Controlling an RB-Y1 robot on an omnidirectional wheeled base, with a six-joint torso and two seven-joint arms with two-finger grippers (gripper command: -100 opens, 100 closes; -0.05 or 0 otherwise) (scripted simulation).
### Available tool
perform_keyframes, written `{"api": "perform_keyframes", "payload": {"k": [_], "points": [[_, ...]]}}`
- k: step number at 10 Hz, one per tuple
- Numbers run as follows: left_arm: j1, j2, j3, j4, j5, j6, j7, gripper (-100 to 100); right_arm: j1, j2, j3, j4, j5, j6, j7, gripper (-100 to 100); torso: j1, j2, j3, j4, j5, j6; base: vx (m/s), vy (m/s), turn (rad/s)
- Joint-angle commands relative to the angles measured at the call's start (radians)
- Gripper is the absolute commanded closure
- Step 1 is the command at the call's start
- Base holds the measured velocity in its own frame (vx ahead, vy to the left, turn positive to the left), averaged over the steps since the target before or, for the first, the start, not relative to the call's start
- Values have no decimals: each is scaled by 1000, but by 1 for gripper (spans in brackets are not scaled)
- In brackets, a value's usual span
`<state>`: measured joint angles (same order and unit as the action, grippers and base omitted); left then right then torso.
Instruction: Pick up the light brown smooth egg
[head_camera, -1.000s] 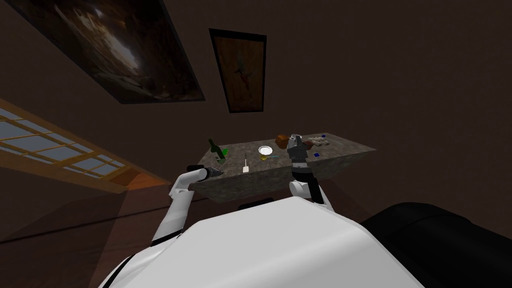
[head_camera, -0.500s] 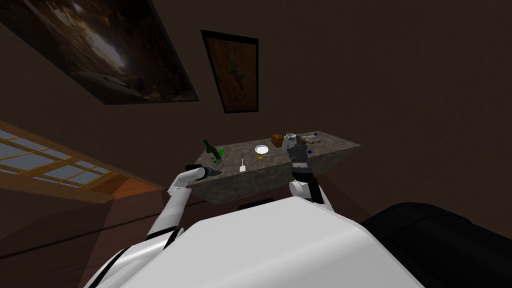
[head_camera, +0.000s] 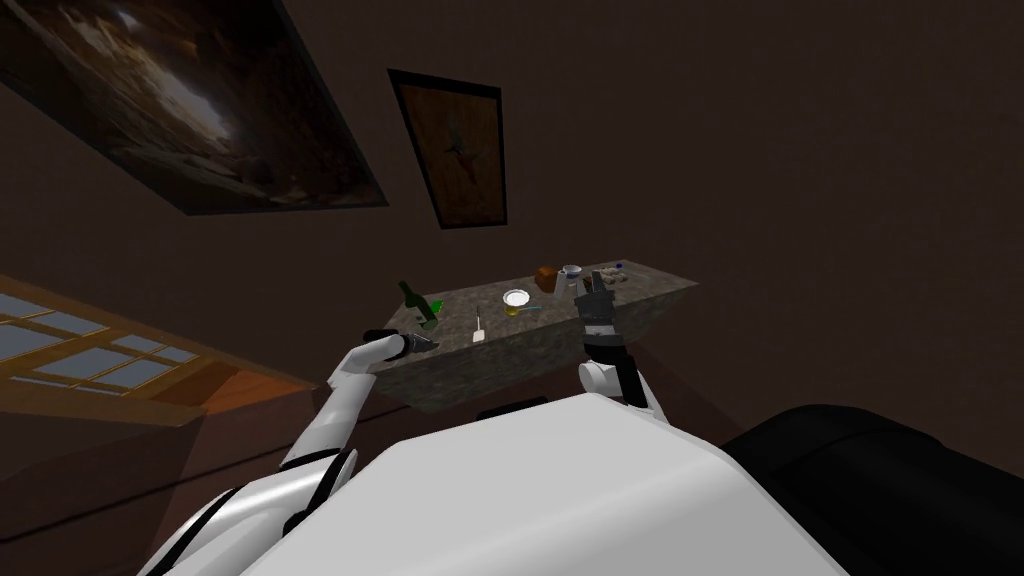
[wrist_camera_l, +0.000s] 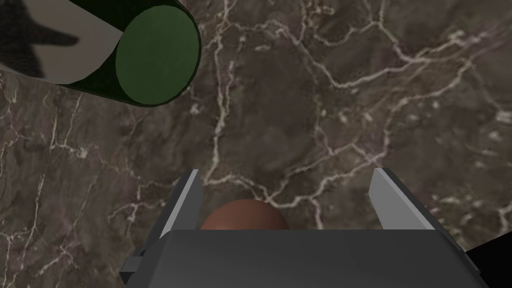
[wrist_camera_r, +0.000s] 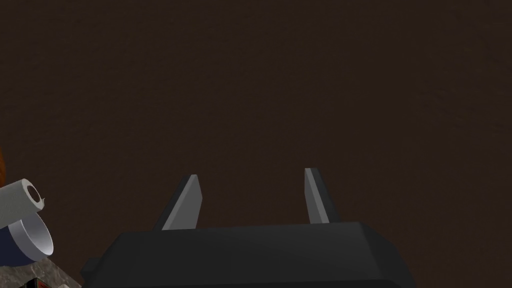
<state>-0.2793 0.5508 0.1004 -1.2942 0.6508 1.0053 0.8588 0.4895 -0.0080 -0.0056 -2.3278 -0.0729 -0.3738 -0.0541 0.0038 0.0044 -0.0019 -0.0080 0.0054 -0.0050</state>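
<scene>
A smooth reddish-brown egg (wrist_camera_l: 245, 215) lies on the dark marble tabletop (wrist_camera_l: 350, 100). It sits deep between my left gripper's (wrist_camera_l: 286, 170) fingers, close to one blade, and the gripper's body hides its lower half. The blades stand wide apart and do not press it, so this gripper is open. From the head camera, the left gripper (head_camera: 424, 343) hangs over the table's near left corner. My right gripper (head_camera: 592, 291) is raised over the table's right part. Its fingers (wrist_camera_r: 251, 173) are open with nothing between them.
A green bottle (wrist_camera_l: 157, 55) lies just beyond the left gripper (head_camera: 411, 300). A white plate (head_camera: 516, 298), a brown box (head_camera: 546, 278), a cup (head_camera: 571, 271) and a thin white utensil (head_camera: 479, 331) lie further along the table. A black part of my own body is at my right.
The whole head picture has shifted: the table now looks smaller and further left, so I have moved. Only my right arm holds the same pose over the table.
</scene>
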Motion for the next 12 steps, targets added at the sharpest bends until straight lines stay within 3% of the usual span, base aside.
{"api": "perform_keyframes", "payload": {"k": [1, 4, 5, 6, 7, 9, 10, 11, 12], "points": [[-23, 50, -24, 50, 50, -50, -3, -100, 0, 0, 0, 0, 0, 0, 0, 0, 0, 0, 0, 0, 0, 0, -57, -49, -181], [-23, 53, -24, 112, 53, -50, -3, -100, 0, 0, 0, 0, 0, 0, 0, 0, 2, 0, -1, -1, 1, 0, -33, -14, -42], [-52, 101, -45, 151, 100, -99, -7, -100, 0, 0, 0, 0, 0, 0, 0, 0, 3, -2, -2, -3, 2, -2, -47, -31, -202], [-52, 106, -45, 199, 107, -99, -7, -100, 0, 0, 0, 0, 0, 0, 0, 0, 2, 0, -2, -3, 2, -1, -58, -33, -134], [-82, 146, -66, 229, 149, -148, -12, -100, 0, 0, 0, 0, 0, 0, 0, 0, 3, 0, -2, -4, 3, -2, -79, -54, -205], [-82, 159, -66, 300, 160, -149, -12, -100, 0, 0, 0, 0, 0, 0, 0, 0, 4, 1, -1, -4, 3, -2, -60, -33, -38], [-111, 208, -87, 326, 210, -196, -17, -100, 0, 0, 0, 0, 0, 0, 0, 0, 5, -1, -2, -4, 4, -3, -53, -48, -218], [-111, 213, -87, 382, 213, -198, -17, -100, 0, 0, 0, 0, 0, 0, 0, 0, 4, -1, -3, -4, 3, -1, -52, -46, -131], [-111, 213, -87, 394, 213, -198, -17, -100, 0, 0, 0, 0, 0, 0, 0, 0, 4, 0, -2, -4, 3, -2, -26, -17, 40]]}}
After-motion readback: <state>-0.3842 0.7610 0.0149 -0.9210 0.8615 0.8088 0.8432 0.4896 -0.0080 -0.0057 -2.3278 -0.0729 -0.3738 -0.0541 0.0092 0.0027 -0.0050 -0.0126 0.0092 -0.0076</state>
